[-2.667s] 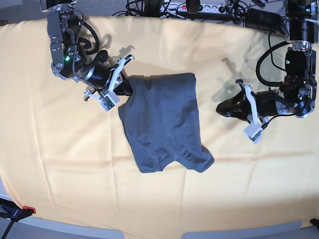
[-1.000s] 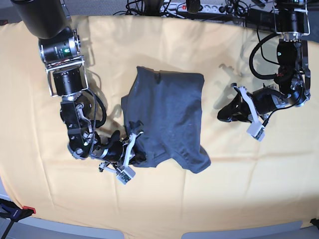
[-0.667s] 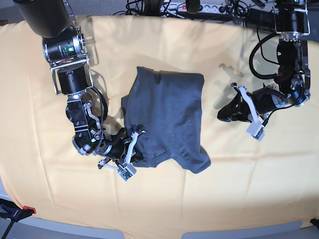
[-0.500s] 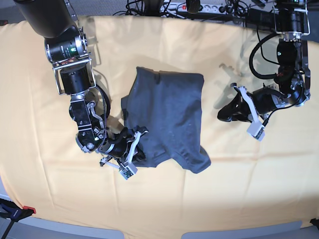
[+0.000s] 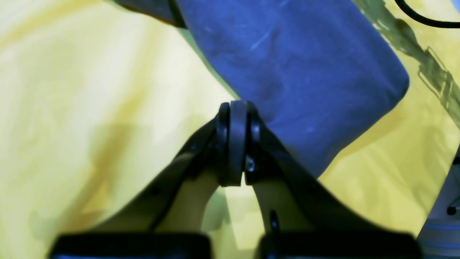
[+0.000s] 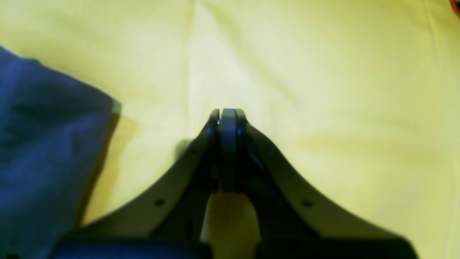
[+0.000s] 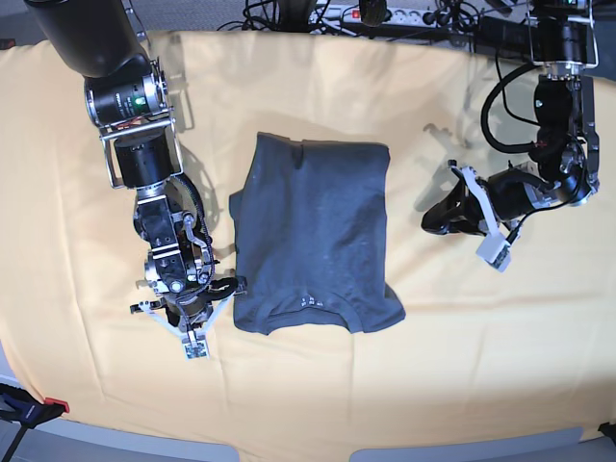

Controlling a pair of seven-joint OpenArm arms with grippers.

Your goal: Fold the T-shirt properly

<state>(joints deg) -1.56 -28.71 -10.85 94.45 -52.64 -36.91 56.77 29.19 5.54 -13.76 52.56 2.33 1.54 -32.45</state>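
The dark slate-blue T-shirt (image 7: 313,236) lies folded into a rough rectangle on the middle of the yellow tablecloth (image 7: 318,87). Its collar, with small white marks, is at the near edge. My right gripper (image 7: 189,325) is shut and empty, just left of the shirt's near-left corner and pointing at the table's front. In the right wrist view the gripper (image 6: 226,113) is over bare cloth with the shirt (image 6: 43,144) to its left. My left gripper (image 7: 433,218) is shut and empty, right of the shirt. In the left wrist view the gripper (image 5: 233,108) sits at the shirt's (image 5: 287,61) edge.
A power strip and cables (image 7: 385,14) lie along the table's far edge. A red-tipped clamp (image 7: 50,405) sits at the near-left corner. The tablecloth has soft wrinkles and ends at the front table edge (image 7: 289,452).
My right gripper has moved off the shirt's near-left edge, drawn back left and turned toward the table's front. The shirt now lies flatter, its collar showing. The left arm has not moved.
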